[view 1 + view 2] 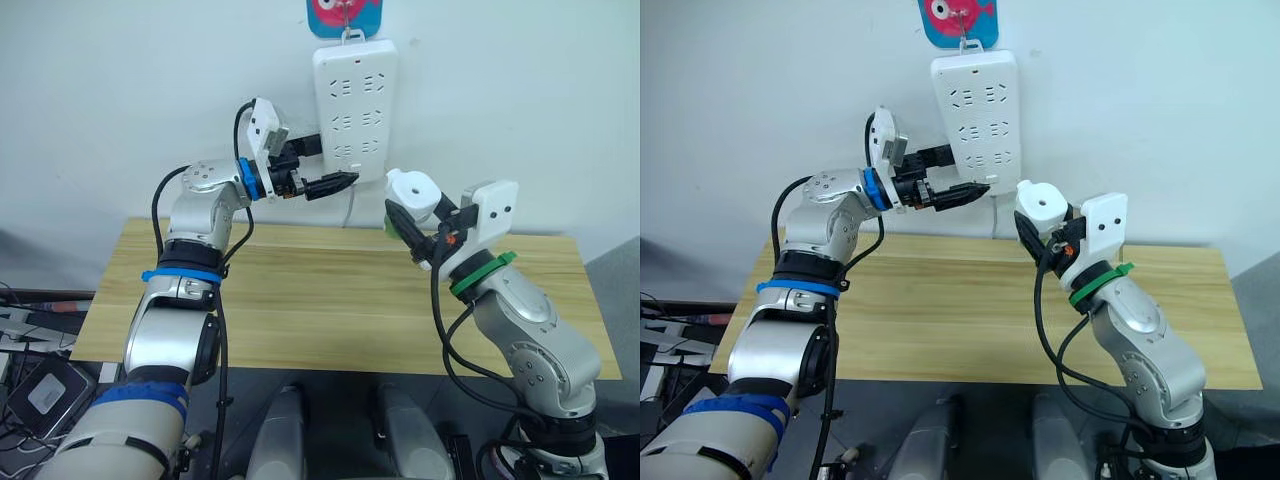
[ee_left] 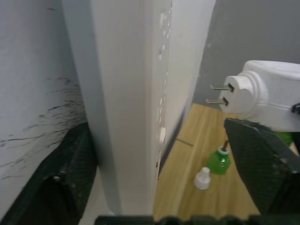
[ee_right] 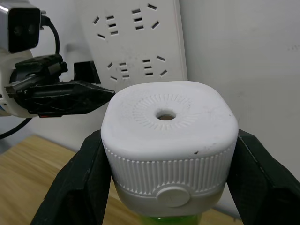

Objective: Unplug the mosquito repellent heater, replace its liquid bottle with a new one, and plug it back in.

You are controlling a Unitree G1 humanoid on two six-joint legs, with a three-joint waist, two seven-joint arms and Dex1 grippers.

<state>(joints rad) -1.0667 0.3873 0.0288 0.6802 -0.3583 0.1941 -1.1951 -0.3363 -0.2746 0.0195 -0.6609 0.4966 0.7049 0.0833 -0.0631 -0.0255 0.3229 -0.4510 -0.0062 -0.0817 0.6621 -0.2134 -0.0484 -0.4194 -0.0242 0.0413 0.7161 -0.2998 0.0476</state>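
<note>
My right gripper (image 1: 425,215) is shut on the mosquito repellent heater (image 1: 412,190), a white rounded unit with a vented top (image 3: 165,115) and a green liquid bottle (image 3: 159,219) under it. It hangs in the air just right of the power strip's lower end, with its two prongs (image 2: 217,93) pointing at the strip. My left gripper (image 1: 335,163) is open and straddles the lower left corner of the white power strip (image 1: 355,100) on the wall. Another green bottle (image 2: 219,160) and a white cap (image 2: 202,178) lie on the table below.
The wooden table (image 1: 300,300) stands against the white wall. The strip hangs from a red and blue fish-shaped hook (image 1: 345,15), and its cable drops behind the table. Cables and boxes lie on the floor at the left (image 1: 40,390).
</note>
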